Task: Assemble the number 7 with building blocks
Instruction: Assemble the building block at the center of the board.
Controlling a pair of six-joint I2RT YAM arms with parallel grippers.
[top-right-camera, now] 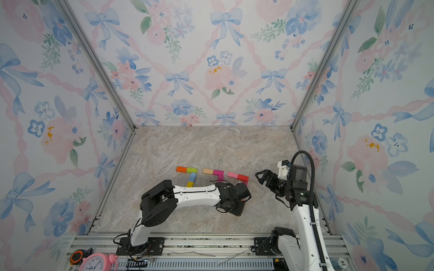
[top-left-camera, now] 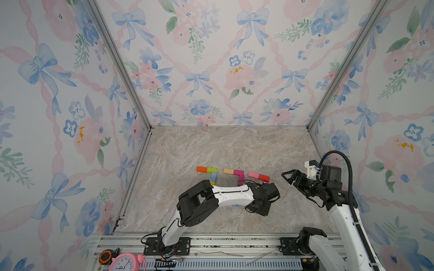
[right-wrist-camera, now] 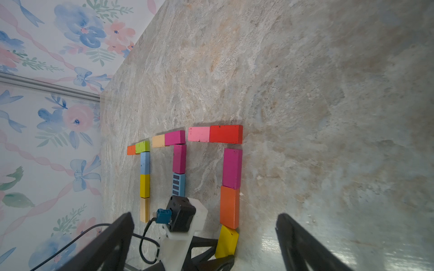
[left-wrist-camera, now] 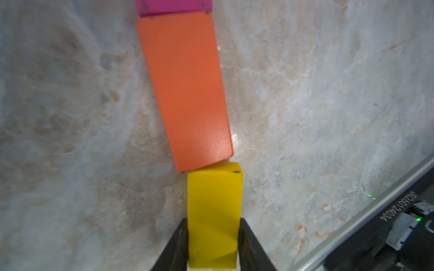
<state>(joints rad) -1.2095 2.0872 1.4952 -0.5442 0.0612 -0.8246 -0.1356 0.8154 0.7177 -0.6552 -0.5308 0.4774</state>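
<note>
On the marble tabletop [top-left-camera: 211, 145]: three block 7s side by side; top bars lie side to side at the far end, stems run back toward the near edge.
left arm [top-left-camera: 230, 194]: stretched low across the stems, hiding their near ends in both top views.
right arm [top-left-camera: 345, 215]: off to its own side, clear of the blocks.
7 nearest the right arm [right-wrist-camera: 232, 164]: bar = pink block [right-wrist-camera: 198, 134] + red block [right-wrist-camera: 226, 133]; stem = magenta block [right-wrist-camera: 231, 178], orange block [right-wrist-camera: 229, 207], yellow block [right-wrist-camera: 226, 241], end to end from under the red end.
middle 7 [right-wrist-camera: 179, 164]: bar = tan block [right-wrist-camera: 158, 140] + magenta corner block [right-wrist-camera: 175, 137]; stem = magenta stem block [right-wrist-camera: 179, 154], striped blue block [right-wrist-camera: 179, 185]; rest hidden behind the left arm.
7 on the left arm's side [right-wrist-camera: 145, 180]: bar = orange bar block [right-wrist-camera: 131, 150] + green block [right-wrist-camera: 142, 147]; stem = light blue block [right-wrist-camera: 145, 163], yellow stem block [right-wrist-camera: 145, 190], lined wood block [right-wrist-camera: 145, 210].
left gripper [left-wrist-camera: 213, 220]: fingers pressed on the two long sides of the yellow block, holding its near half.
right gripper [top-left-camera: 287, 177]: jaws wide, nothing between them; hovers near the red block's outer end, apart from it.
yellow block axis: long axis along the stem, far end pointing at the orange block, near end back in the left gripper.
yellow/orange joint: short ends meet; slight kink, orange block angled a little off the yellow block's line.
yellow block seating: looks tipped in the right wrist view; flat on the tabletop or not, cannot tell.
</note>
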